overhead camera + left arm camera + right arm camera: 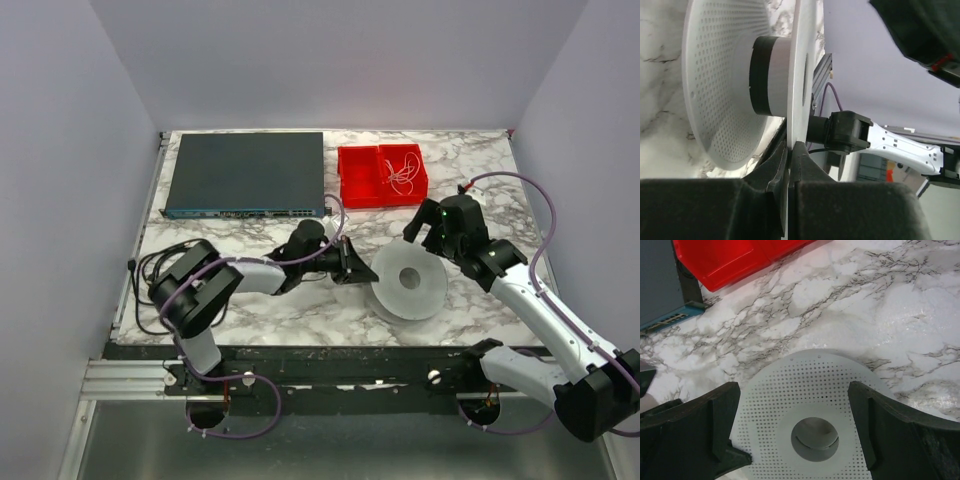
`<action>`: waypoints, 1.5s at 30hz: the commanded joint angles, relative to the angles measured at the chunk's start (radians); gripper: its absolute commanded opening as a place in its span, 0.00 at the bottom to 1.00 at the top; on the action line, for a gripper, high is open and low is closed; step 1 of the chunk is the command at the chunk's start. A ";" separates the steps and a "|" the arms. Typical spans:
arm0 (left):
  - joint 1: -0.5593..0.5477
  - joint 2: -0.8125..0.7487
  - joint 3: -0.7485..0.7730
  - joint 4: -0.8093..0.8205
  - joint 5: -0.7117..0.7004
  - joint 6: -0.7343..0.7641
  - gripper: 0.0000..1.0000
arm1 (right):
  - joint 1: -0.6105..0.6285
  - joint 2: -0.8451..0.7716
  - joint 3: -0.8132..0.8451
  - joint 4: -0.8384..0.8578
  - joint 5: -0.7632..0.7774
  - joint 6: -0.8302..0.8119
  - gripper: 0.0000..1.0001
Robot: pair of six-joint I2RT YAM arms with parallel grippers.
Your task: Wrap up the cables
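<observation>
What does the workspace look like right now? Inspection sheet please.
surface: marble table, no spills seen.
job's things: white cables, a loose tangle in the right compartment of the red bin; perforated white spool on the table, nothing wound on it.
clutter: network switch at the far left.
grippers: left gripper shut on the spool's flange rim; right gripper open, fingers either side above the spool.
cables: black cords bunched at the left edge; purple hoses along the arms.
surroundings: plain grey walls on three sides.
</observation>
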 commanded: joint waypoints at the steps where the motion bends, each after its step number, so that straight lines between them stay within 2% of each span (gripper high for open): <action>1: -0.008 -0.228 0.111 -0.411 -0.119 0.251 0.00 | 0.006 -0.019 0.019 -0.056 0.029 -0.019 1.00; 5: -0.008 -0.416 0.280 -0.891 -0.326 0.484 0.00 | 0.006 -0.018 0.053 -0.069 0.049 -0.025 1.00; 9: -0.008 -0.507 0.461 -1.250 -0.546 0.622 0.00 | 0.006 0.001 0.085 -0.066 0.049 -0.027 1.00; 12: -0.010 -0.541 0.519 -1.405 -0.694 0.657 0.00 | 0.006 0.027 0.090 -0.043 0.038 -0.021 1.00; 16: -0.032 -0.538 0.547 -1.526 -0.883 0.668 0.00 | 0.005 0.070 0.096 -0.014 0.011 -0.010 1.00; 25: -0.087 -0.505 0.509 -1.581 -1.141 0.591 0.00 | 0.005 0.115 0.091 0.026 -0.013 -0.008 1.00; 32: -0.138 -0.459 0.525 -1.599 -1.170 0.558 0.00 | 0.006 0.123 0.073 0.042 -0.019 -0.004 1.00; 34: -0.144 -0.452 0.524 -1.598 -1.162 0.547 0.07 | 0.005 0.124 0.072 0.047 -0.023 -0.004 1.00; 39: -0.153 -0.450 0.519 -1.591 -1.144 0.536 0.33 | 0.005 0.134 0.072 0.052 -0.027 -0.008 1.00; 45: -0.154 -0.456 0.528 -1.599 -1.148 0.539 0.47 | 0.006 0.147 0.078 0.060 -0.030 -0.012 1.00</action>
